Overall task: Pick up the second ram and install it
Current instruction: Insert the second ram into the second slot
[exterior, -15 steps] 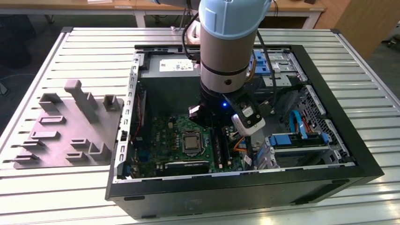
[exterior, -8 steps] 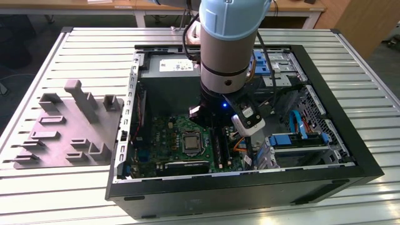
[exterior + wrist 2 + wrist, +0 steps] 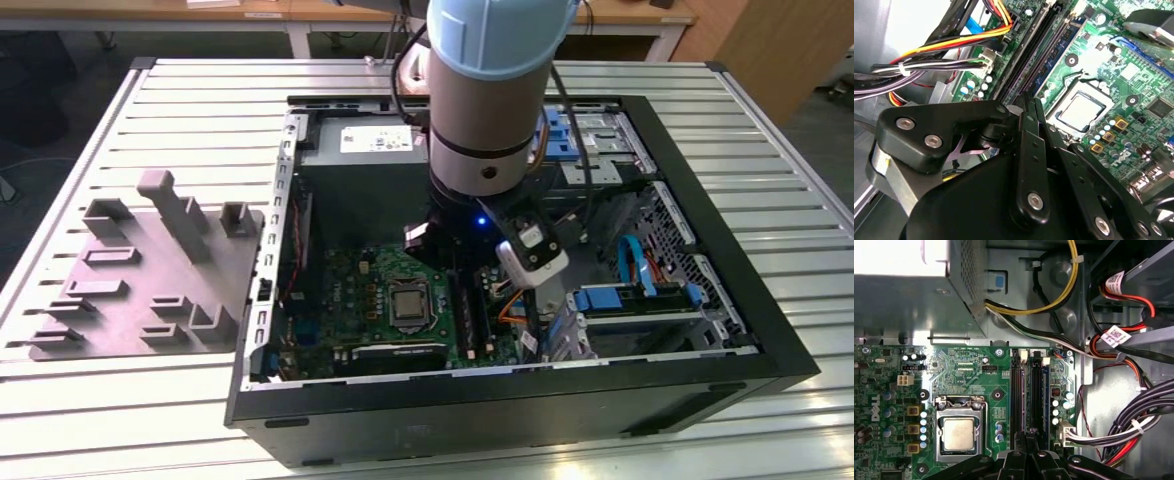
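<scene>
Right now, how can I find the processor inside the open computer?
Inside the black computer case, look at the green motherboard. The processor is the pale square metal plate beside the long black memory slots. The parts around it are small or narrow.

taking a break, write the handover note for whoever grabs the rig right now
Hand: inside the pc case, low over the memory slots beside the processor socket. It is shut.
Second ram: cannot tell whether it is held or already in a slot.
Done: the hand is at the slots, away from the grey holder tray.
Left: seating of the second ram is not confirmed.
</scene>
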Controlling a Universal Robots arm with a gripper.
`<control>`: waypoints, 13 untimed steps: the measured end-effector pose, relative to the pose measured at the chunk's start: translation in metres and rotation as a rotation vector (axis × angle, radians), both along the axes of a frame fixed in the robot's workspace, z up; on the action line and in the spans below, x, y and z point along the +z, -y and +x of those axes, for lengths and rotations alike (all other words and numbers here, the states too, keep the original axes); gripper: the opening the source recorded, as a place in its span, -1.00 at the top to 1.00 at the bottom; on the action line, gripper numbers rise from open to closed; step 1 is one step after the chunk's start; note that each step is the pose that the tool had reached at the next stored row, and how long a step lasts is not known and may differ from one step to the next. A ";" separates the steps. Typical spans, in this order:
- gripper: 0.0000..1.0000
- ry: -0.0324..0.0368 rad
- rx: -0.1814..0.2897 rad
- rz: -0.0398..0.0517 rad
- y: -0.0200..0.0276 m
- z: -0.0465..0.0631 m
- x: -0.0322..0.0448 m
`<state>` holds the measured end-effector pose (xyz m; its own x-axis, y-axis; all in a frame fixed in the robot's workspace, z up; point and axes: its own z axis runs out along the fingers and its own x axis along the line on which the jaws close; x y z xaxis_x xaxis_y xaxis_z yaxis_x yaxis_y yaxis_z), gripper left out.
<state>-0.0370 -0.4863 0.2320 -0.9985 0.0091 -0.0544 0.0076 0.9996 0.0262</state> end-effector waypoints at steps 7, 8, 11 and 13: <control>0.77 0.0034 0.000 0.0141 0.0000 0.000 -0.0001; 0.77 0.0035 0.000 0.0143 0.0001 0.000 -0.0005; 0.77 0.0034 0.000 0.0141 0.0003 0.000 -0.0014; 0.77 0.0033 0.000 0.0138 0.0004 0.000 -0.0016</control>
